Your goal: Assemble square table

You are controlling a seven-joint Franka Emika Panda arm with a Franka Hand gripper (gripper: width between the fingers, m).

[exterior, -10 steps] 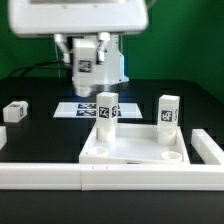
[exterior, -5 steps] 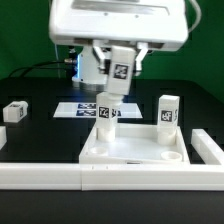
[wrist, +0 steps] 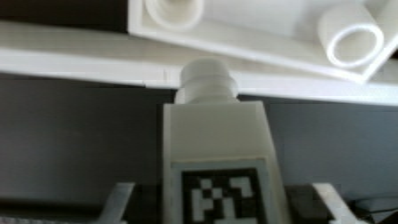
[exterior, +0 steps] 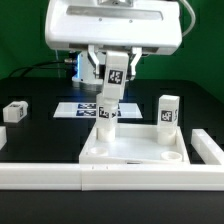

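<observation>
Gripping a short white tagged leg [wrist: 217, 140] between its two fingers, the end effector [exterior: 115, 68] hangs above the back of the square slab [exterior: 130, 150]. The held leg is tilted, with its round peg [wrist: 208, 75] pointing down toward the slab. In the wrist view a round socket [wrist: 350, 45] and a second socket [wrist: 178, 12] show beyond the peg, neither lined up with it. Below the held leg, another leg [exterior: 103, 116] stands upright at the slab's back corner on the exterior view's left; whether the two touch cannot be told. A third leg [exterior: 168, 112] stands upright toward the exterior view's right, and a fourth leg [exterior: 15, 110] lies on the black surface [exterior: 40, 135], well apart on the exterior view's left. The marker board [exterior: 85, 107] lies behind the slab. The step in hand looks like carrying a leg to a free socket. The next move probably calls for straightening the leg, centring its peg over an open socket, then lowering and twisting it in.
</observation>
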